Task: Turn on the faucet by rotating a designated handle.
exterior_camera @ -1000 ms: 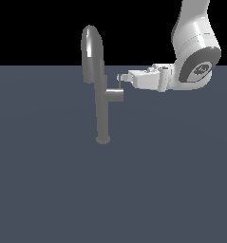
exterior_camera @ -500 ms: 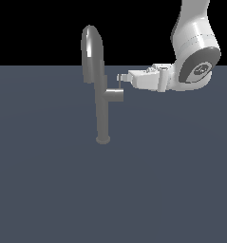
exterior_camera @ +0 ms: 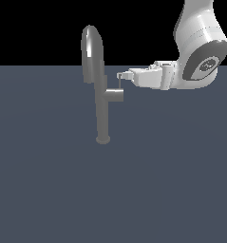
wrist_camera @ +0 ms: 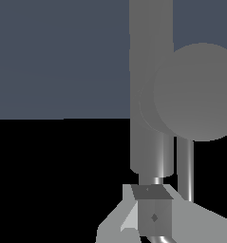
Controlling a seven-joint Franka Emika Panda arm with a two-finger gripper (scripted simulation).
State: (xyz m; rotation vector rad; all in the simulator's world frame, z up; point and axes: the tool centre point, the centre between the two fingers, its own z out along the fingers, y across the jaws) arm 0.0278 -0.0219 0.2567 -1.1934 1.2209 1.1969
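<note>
The gripper point(exterior_camera: 120, 75) reaches in sideways to the top of the thin handle point(exterior_camera: 120, 83) branching from the faucet point(exterior_camera: 102, 102) mid-table, placed to push it around; whether its jaws are spread I cannot tell.

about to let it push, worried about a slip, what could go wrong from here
1. The gripper meets only the top end of the thin handle, so it may slide off as the rod turns.
2. The fingertips sit close beside the arched spout of the faucet; a sideways sweep could strike it.
3. In the wrist view the handle is partly hidden behind one fingertip, so contact is hard to confirm.
</note>
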